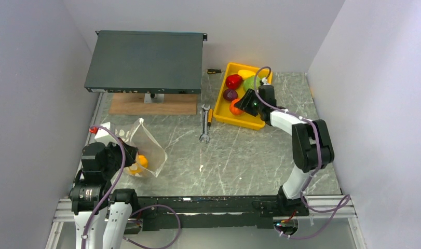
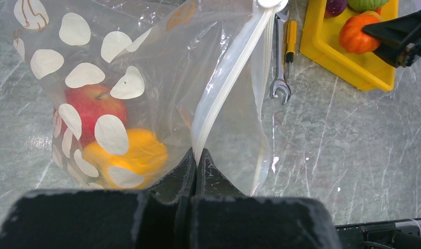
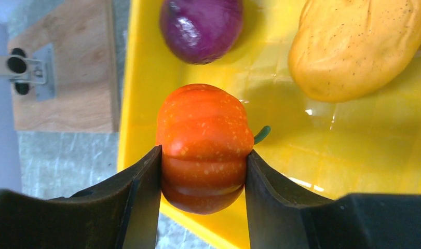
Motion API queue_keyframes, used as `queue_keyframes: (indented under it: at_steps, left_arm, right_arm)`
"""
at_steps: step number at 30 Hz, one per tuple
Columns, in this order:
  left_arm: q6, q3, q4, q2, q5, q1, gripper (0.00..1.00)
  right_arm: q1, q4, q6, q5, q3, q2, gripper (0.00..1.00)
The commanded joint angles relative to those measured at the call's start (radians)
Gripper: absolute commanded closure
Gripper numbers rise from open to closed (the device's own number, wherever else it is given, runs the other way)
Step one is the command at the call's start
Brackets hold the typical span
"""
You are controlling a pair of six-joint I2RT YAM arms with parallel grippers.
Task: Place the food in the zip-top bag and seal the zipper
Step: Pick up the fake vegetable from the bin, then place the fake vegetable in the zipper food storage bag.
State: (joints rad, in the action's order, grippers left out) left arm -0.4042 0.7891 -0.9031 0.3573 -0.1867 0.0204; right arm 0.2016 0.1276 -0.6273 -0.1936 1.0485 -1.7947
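At left, the left gripper (image 2: 197, 155) is pinched tight on the zipper (image 2: 223, 88), holding up the zip-top bag (image 2: 161, 62) with a red fruit (image 2: 89, 104) and a yellow fruit (image 2: 140, 150) inside. At right, the right gripper (image 3: 203, 155) clasps the orange pumpkin (image 3: 204, 124) in the yellow tray (image 3: 353, 155). The step in hand looks like picking the next food, which calls for lifting it clear and carrying it left to the bag's mouth. The table (image 1: 249, 155) is grey and marbled, closed in by pale walls (image 1: 31, 78).

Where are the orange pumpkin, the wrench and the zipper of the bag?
orange pumpkin (image 3: 204, 148), right wrist view, its ribbed front.
wrench (image 2: 278, 82), left wrist view, its forked head.
zipper (image 2: 227, 83), left wrist view, middle of the strip.
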Motion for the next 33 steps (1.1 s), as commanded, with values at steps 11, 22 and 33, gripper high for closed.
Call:
queue_keyframes:
  at_steps: [11, 22, 33]
  left_arm:
    - [0.011, 0.002, 0.035, 0.005, -0.008, 0.005, 1.0]
    - [0.008, 0.002, 0.034, 0.007, 0.0, 0.005, 1.0]
    - [0.0, 0.002, 0.032, -0.016, 0.017, 0.005, 1.0]
  right_arm:
    - [0.278, -0.004, 0.029, -0.018, -0.268, 0.49, 1.0]
    - [0.857, 0.183, -0.11, 0.113, -0.36, 0.49, 1.0]
    - [1.089, 0.046, 0.078, 0.327, -0.036, 0.37, 1.0]
